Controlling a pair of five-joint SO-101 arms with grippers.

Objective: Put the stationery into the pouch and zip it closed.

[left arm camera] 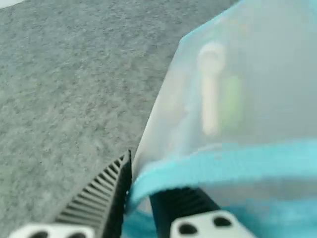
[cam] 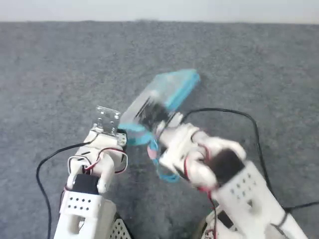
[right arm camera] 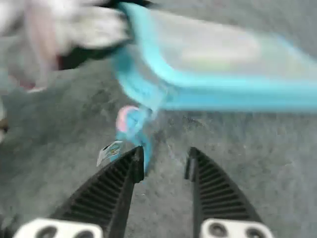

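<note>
On the far left, the flat grey carpet tabletop [cam: 45, 74] lay bare and wide, all the way up to its straight back edge by the pale wall. A thin black cable [cam: 44, 167] curved on it beside the left arm. The left gripper [left arm camera: 141, 183] was pinched tight on the blue edge of the see-through plastic pouch with blue trim [left arm camera: 247, 114]. In the high view this gripper [cam: 122, 135] held the pouch [cam: 167, 92] by its near corner. The pouch was tilted, with its far end pointing away toward the back right. Inside it lay a white stick-shaped thing [left arm camera: 210, 89] and a green thing [left arm camera: 231, 99], side by side. A blue strap with a pink tag [right arm camera: 130, 121] hung from the pouch's near end. The right gripper [right arm camera: 163, 158] was spread apart with nothing between its fingers, just beside that strap. Another black cable [cam: 227, 112] looped over the carpet to the right of the pouch.
</note>
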